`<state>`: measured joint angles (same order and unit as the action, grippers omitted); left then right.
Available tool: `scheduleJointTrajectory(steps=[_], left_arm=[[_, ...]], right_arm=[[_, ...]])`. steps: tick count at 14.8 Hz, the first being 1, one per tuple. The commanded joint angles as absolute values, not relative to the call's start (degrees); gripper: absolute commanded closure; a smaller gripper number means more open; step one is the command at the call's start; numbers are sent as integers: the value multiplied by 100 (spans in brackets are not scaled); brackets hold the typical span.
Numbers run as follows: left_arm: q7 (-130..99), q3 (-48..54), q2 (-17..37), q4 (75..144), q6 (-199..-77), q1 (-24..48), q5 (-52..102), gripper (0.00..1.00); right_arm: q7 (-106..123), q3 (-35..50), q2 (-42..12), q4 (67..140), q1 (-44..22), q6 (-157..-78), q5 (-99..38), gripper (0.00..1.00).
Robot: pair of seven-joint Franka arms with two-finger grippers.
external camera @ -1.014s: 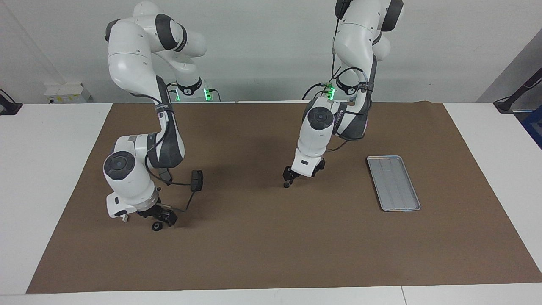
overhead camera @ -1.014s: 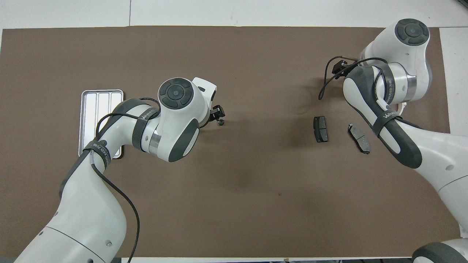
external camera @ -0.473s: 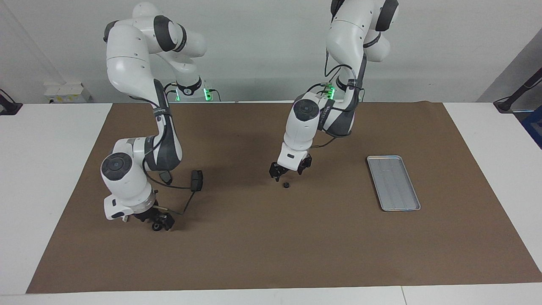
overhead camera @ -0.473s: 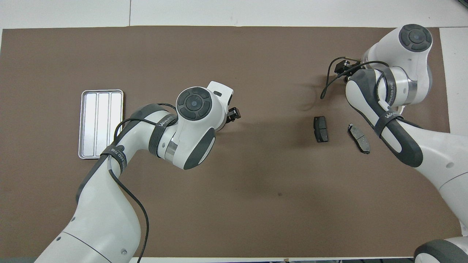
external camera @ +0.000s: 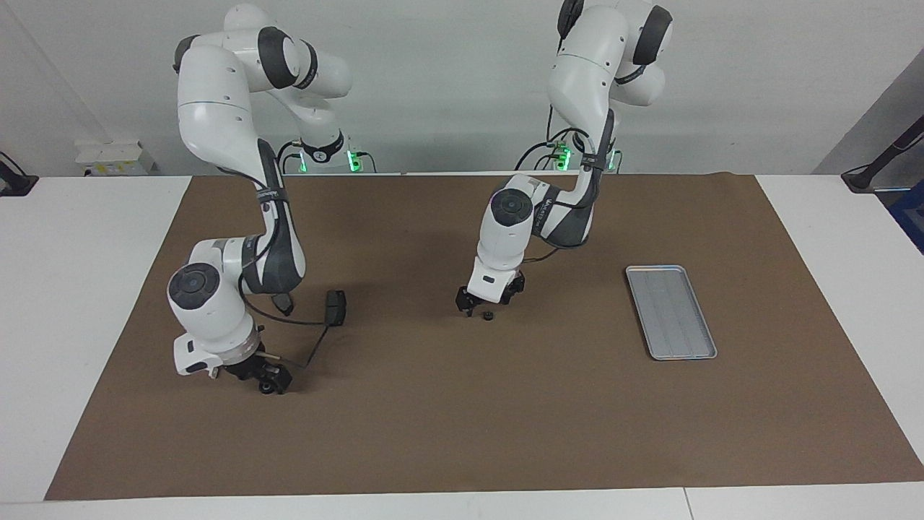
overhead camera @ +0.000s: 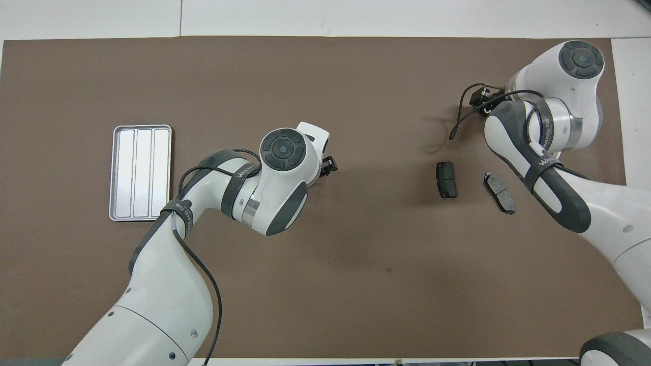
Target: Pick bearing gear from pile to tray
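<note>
Bearing gear (external camera: 489, 315), small black ring, lies flat on brown mat (external camera: 447, 433) mid-counter, w/ left pincer (external camera: 485, 301) low just above and beside it, not touching it as far as facing view shows. Left pincer's fingers are apart. In overhead view the gear is hidden under left arm's wrist.

Tray (external camera: 670, 311) sits toward left arm's end of counter, well apart from gear, nothing in it (overhead camera: 141, 173).

Right pincer (external camera: 268, 379) is down near mat at right arm's end, w/ a second small black ring (external camera: 268, 388) at its tip; can't tell if clamped on it or just touching.

Two dark grey plates (overhead camera: 446, 179) (overhead camera: 499, 192) lie side by side on mat, apart from each other, closer to robots than right pincer. Both show in facing view.
</note>
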<state>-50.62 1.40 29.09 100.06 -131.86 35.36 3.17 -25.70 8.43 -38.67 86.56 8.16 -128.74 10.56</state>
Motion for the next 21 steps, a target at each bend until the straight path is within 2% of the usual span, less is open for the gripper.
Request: scheduleJointTrajectory(steps=[1, 2, 4, 5, 6, 8, 11, 14, 18, 21], left_arm=[[-5168, 9, 2927, 9949, -13192, 3665, 211, 10], [-5168, 9, 2927, 9949, -13184, 3665, 220, 27], [-5264, -9, 2927, 9940, -13184, 3665, 220, 88], [-5317, -9, 2927, 9923, -13184, 3665, 228, 100], [-5370, -9, 2935, 9879, -13166, 3656, 220, 100], [-5379, -18, 2953, 9722, -12939, 3621, 211, 100], [-5247, -9, 2927, 9108, -11991, 3315, -78, 100], [-4486, -17, 2569, 8790, -10963, 2832, -53, 100], [-2387, -9, 1715, 9017, -9899, 1603, -26, 100], [-1024, -9, 1346, 9578, -9896, 680, -26, 100]], right_arm=[[-2452, 949, -3806, 8842, 932, -13008, 1090, 33], [-2452, 958, -3806, 8842, 932, -13008, 1090, 45], [-2478, 958, -3806, 8842, 914, -12964, 1081, 70], [-2487, 958, -3806, 8833, 897, -12946, 1081, 85], [-2487, 967, -3806, 8833, 888, -12920, 1090, 100], [-2487, 967, -3797, 8815, 861, -12876, 1090, 100], [-2452, 976, -3771, 8745, 844, -12675, 1099, 100], [-2435, 993, -3639, 8509, 809, -12035, 1125, 100], [-2031, 1361, -2938, 8429, 800, -11007, 1099, 100], [-2336, 1967, -2463, 8420, 791, -10338, 1020, 100]])
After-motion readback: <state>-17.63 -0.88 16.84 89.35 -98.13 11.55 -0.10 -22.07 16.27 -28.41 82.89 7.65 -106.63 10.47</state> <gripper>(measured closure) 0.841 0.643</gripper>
